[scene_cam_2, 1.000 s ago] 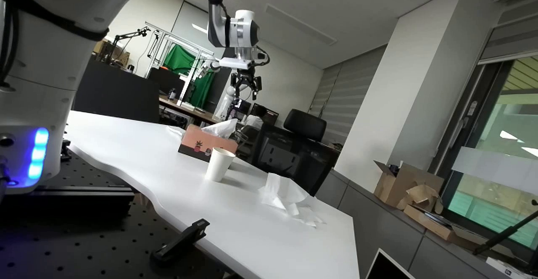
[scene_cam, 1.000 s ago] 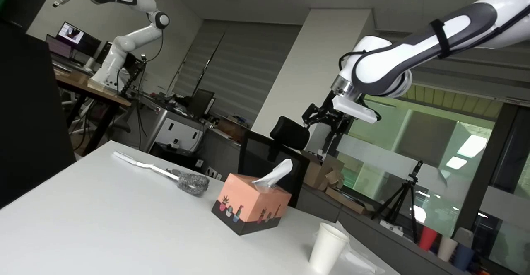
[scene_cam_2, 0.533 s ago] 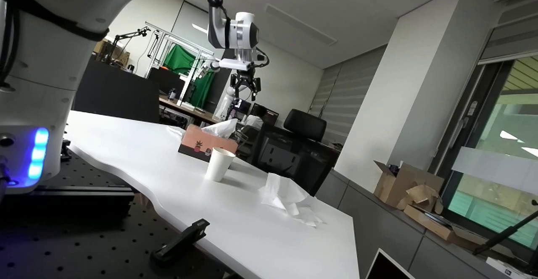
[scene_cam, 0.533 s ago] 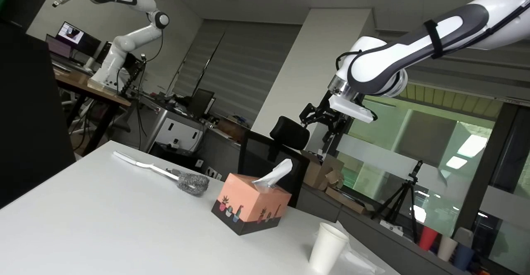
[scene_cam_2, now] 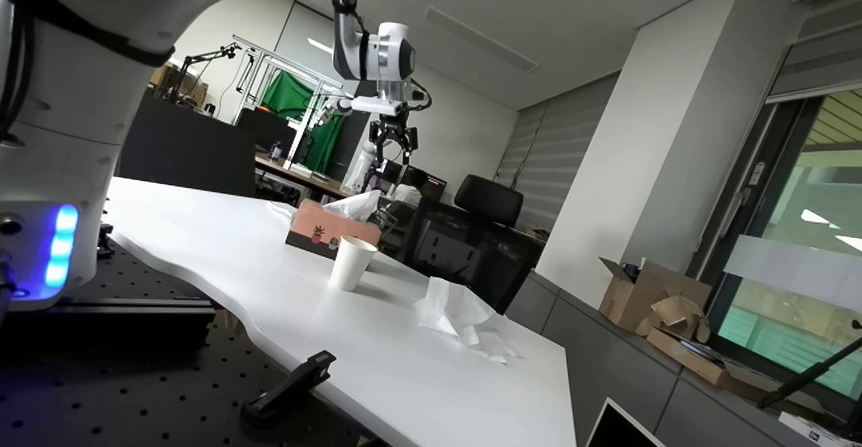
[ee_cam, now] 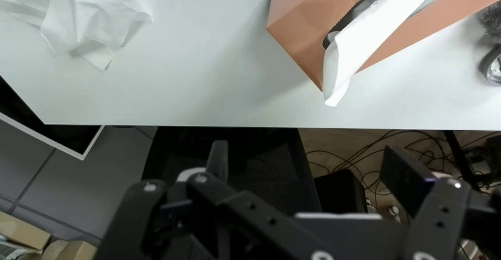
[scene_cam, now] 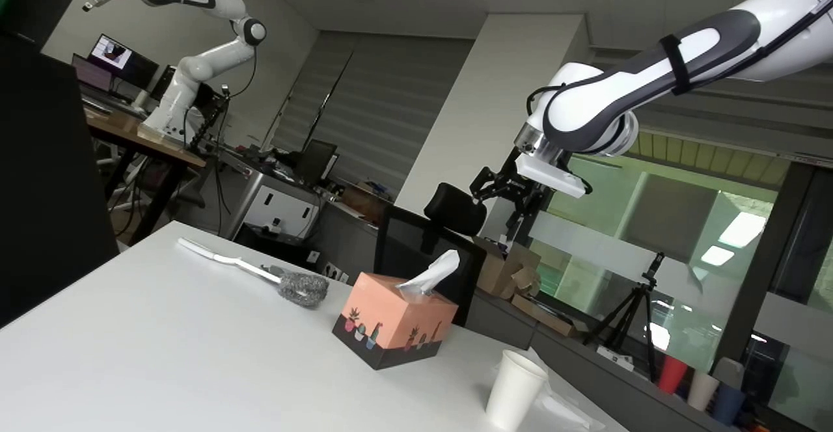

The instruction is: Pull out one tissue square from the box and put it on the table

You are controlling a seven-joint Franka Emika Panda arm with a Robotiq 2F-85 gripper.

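Note:
An orange and black tissue box stands on the white table; it also shows in an exterior view and the wrist view. A white tissue sticks up from its slot; in the wrist view the tissue hangs toward the table's edge. Crumpled white tissue lies on the table, also at the wrist view's upper left. My gripper is open and empty, well above the box; it also shows in an exterior view. In the wrist view its spread fingers appear beyond the table edge.
A white paper cup stands near the box, between it and the crumpled tissue. A grey brush with a white handle lies on the box's other side. A black office chair stands against the table's edge, behind the box.
My arm and gripper have moved slightly, a little lower and a bit to the left in an exterior view. The fingers stay open. The box, tissues and cup have not moved.

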